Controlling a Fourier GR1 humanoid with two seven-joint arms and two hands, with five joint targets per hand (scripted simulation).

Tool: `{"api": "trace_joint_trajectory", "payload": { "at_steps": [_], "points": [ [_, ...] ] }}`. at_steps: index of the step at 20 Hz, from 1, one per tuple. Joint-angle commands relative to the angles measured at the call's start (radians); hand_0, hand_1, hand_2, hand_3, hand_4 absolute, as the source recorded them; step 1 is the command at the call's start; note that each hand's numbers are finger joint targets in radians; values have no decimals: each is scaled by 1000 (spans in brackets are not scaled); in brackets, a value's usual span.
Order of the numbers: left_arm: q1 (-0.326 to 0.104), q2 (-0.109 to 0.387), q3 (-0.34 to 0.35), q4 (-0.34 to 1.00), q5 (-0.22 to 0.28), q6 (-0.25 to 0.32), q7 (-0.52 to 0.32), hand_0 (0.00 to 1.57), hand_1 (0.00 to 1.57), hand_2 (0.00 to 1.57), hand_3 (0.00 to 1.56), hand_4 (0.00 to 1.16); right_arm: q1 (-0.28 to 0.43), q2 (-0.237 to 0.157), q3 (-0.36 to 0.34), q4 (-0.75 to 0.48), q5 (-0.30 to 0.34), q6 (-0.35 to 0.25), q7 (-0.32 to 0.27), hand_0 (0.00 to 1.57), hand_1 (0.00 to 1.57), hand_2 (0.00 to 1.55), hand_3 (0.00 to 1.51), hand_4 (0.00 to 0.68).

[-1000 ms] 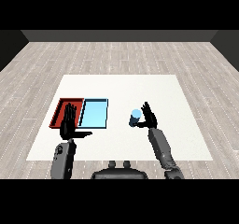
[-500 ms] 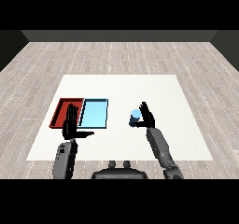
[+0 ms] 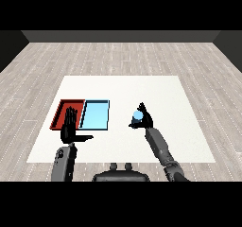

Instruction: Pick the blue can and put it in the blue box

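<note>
Blue can (image 3: 137, 116) — my right hand (image 3: 143, 120) curls round it, right of the light blue tray (image 3: 95, 115). My left hand (image 3: 70, 130) — fingers straight — overlaps the red tray (image 3: 63, 113).

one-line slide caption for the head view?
Right hand curled round blue can, right of the light blue tray.

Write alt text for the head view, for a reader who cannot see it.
The robot's right hand curls round a small blue can to the right of a light blue tray. A red tray lies beside it on the white table, with the open left hand at the red tray's near edge.
</note>
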State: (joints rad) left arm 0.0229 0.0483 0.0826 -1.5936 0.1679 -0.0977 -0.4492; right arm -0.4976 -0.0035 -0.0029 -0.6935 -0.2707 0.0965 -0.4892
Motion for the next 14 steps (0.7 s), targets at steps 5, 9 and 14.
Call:
{"api": "trace_joint_trajectory", "payload": {
  "at_steps": [5, 9, 14],
  "points": [
    [-104, -9, 16, 110, -14, 23, -40, 0, 0, 0, 0, 0, -26, 3, 80, -18, -94, -24, 55, 0, 0, 0, 0, 0],
    [-63, 22, 22, -8, 20, 5, 53, 0, 0, 0, 0, 0, -56, 3, 135, 162, -121, -71, -121, 0, 0, 0, 0, 0],
    [25, 42, 28, -121, 57, -20, 106, 0, 0, 0, 0, 0, -108, -4, 37, 143, -4, -139, 4, 1530, 1530, 1486, 1452, 582]
  ]
}}
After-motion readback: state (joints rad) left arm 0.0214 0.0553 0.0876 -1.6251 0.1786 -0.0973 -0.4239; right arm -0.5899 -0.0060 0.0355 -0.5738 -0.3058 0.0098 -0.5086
